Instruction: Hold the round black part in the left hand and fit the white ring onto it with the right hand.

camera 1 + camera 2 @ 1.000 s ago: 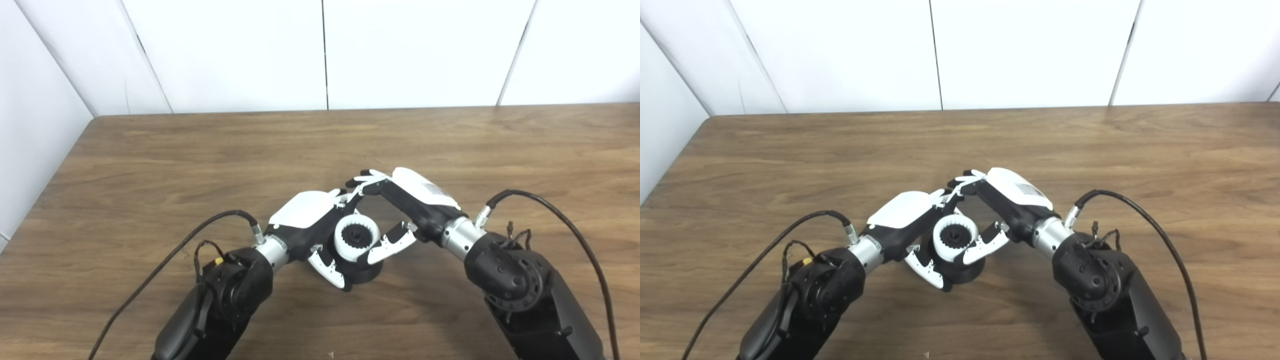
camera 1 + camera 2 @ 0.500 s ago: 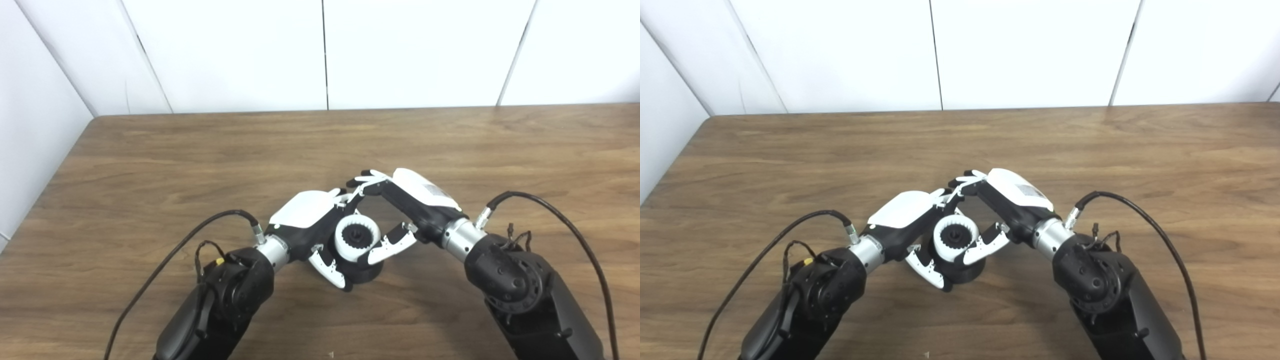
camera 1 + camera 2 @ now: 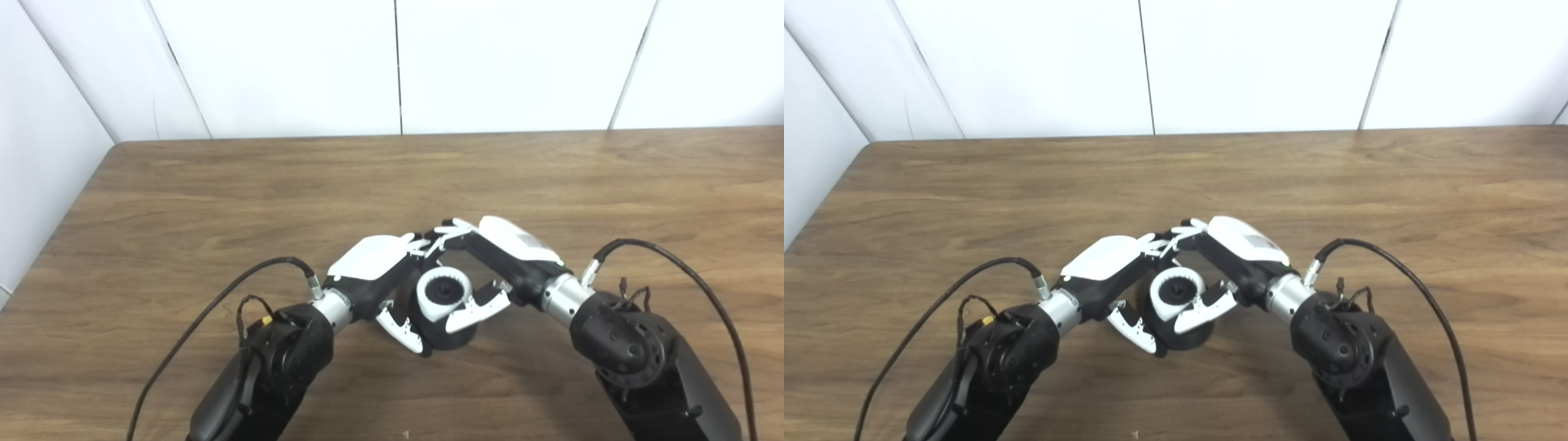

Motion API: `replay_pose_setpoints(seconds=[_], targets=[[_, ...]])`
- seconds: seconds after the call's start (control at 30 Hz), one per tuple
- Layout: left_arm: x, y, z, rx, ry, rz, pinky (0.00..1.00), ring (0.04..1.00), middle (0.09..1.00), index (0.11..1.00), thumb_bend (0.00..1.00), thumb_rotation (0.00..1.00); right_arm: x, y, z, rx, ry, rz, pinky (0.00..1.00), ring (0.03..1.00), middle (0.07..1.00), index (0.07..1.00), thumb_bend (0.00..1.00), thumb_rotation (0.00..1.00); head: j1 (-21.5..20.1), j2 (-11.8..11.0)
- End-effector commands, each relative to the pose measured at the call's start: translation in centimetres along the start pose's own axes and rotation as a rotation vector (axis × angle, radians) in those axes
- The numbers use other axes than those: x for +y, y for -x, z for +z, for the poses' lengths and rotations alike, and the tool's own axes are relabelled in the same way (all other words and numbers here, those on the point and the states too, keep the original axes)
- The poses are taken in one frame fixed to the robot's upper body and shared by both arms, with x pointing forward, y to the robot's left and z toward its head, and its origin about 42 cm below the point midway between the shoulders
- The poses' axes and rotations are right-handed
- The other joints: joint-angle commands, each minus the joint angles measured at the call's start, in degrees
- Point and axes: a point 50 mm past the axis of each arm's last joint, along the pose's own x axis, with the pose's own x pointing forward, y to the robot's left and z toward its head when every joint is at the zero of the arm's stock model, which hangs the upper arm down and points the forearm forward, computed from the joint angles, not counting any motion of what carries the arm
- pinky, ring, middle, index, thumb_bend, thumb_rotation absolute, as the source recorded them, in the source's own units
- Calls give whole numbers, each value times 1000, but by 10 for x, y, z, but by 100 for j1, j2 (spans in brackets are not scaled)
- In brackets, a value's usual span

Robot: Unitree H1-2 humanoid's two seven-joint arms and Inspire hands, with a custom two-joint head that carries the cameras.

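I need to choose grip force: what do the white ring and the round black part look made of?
White ring: probably matte plastic, uniform white with moulded inner teeth. Round black part: apparently matte black plastic, no metallic gleam; largely hidden.

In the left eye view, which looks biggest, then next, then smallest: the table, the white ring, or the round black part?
1. The table looks far biggest.
2. The round black part, though the left robot hand and right robot hand hide much of it.
3. The white ring looks a little smaller, sitting on top of it.
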Motion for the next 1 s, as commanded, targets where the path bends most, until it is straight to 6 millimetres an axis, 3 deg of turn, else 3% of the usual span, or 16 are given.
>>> replay_pose_setpoints(seconds=[0.0, 0.4, 0.67, 0.8, 0.97], targets=[[9, -3, 5, -16, -12, 26, 923, 1000, 957, 743, 1000, 211, -14, -2, 9, -37, 24, -35, 849, 970, 892, 669, 967, 345, 2, 12], [5, -1, 1, 1, -15, 21, 933, 1000, 961, 820, 1000, 230, -16, 1, 6, -29, 24, -37, 857, 972, 902, 697, 977, 344, 14, 14], [6, 7, -6, 29, -11, 12, 922, 1000, 966, 863, 1000, 257, -20, 5, 0, -18, 12, -75, 813, 962, 955, 845, 1000, 379, 15, 6], [8, 13, -10, 49, -18, 6, 921, 1000, 970, 889, 1000, 255, -22, 8, -3, -13, -6, -87, 838, 978, 979, 912, 1000, 398, 6, 6], [10, 23, -19, 60, -14, 8, 924, 1000, 973, 915, 1000, 276, -26, 14, -10, -4, -18, -94, 851, 995, 989, 930, 1000, 426, 13, 19]])
